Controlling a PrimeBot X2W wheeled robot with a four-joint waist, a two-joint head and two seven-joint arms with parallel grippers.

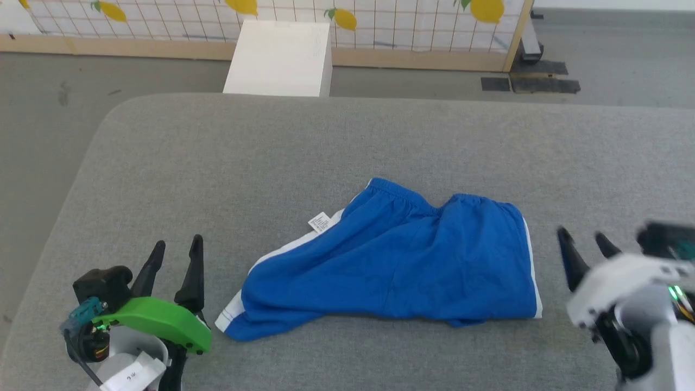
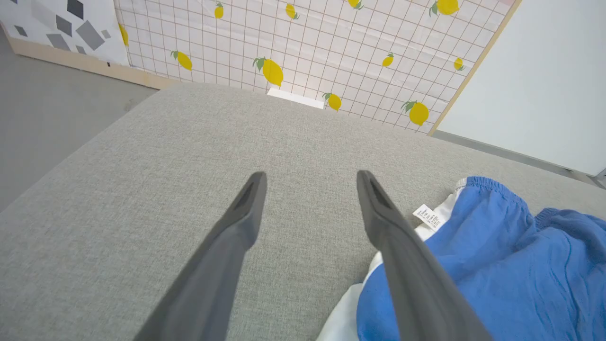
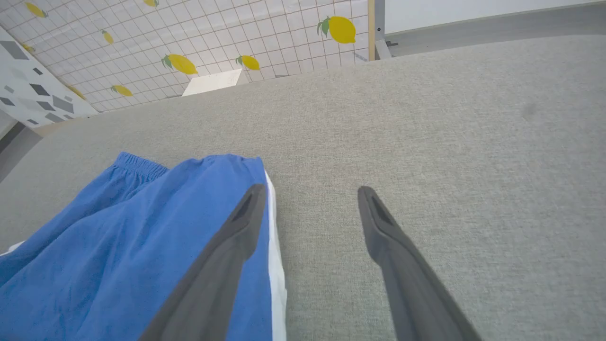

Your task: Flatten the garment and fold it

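Observation:
The garment [image 1: 402,260], bright blue shorts with white stripe trim, lies folded over on the grey padded table [image 1: 326,141], its waistband toward the far side and a small white label [image 1: 320,222] sticking out at its left. My left gripper [image 1: 176,247] stands open just left of the shorts, holding nothing. In the left wrist view the left gripper [image 2: 310,182] hovers over bare table with the garment [image 2: 497,265] at its right. My right gripper [image 1: 583,239] is open just right of the shorts. In the right wrist view the right gripper [image 3: 307,194] has the garment [image 3: 142,246] at its left.
A white box [image 1: 279,57] stands on the floor beyond the table's far edge. Behind it runs a lemon-patterned grid panel [image 1: 271,16] with a wooden base. Grey floor lies left of the table and beyond it.

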